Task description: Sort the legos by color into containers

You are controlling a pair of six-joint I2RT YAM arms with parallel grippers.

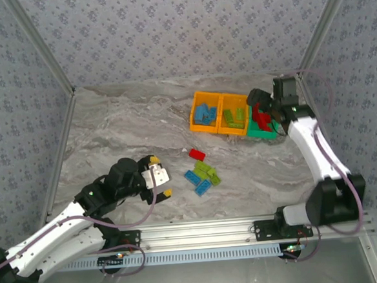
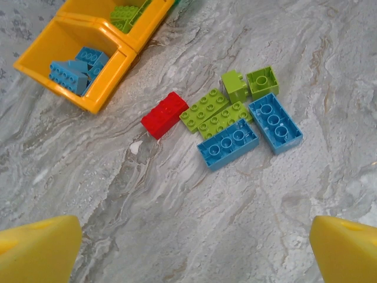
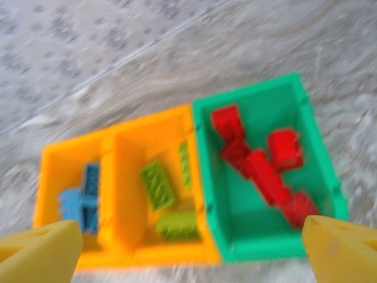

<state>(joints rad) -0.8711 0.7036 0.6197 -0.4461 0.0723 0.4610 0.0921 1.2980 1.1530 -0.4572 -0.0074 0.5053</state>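
Note:
A loose pile lies mid-table: one red brick (image 1: 197,154) (image 2: 165,114), several lime green bricks (image 1: 207,171) (image 2: 206,108) and two light blue bricks (image 1: 203,187) (image 2: 228,143). The joined containers stand at the back right. The left orange bin (image 1: 195,114) (image 3: 50,177) holds blue bricks, the middle orange bin (image 1: 221,114) (image 3: 153,256) holds lime ones, and the green bin (image 1: 260,134) (image 3: 259,247) holds several red bricks (image 3: 265,171). My left gripper (image 1: 161,176) (image 2: 194,247) is open and empty, left of the pile. My right gripper (image 1: 262,107) (image 3: 191,250) hovers open and empty over the bins; its view is blurred.
Patterned walls close in the marble table (image 1: 129,126) on three sides. A metal rail (image 1: 201,231) runs along the near edge. Bare tabletop stretches across the left and back of the table.

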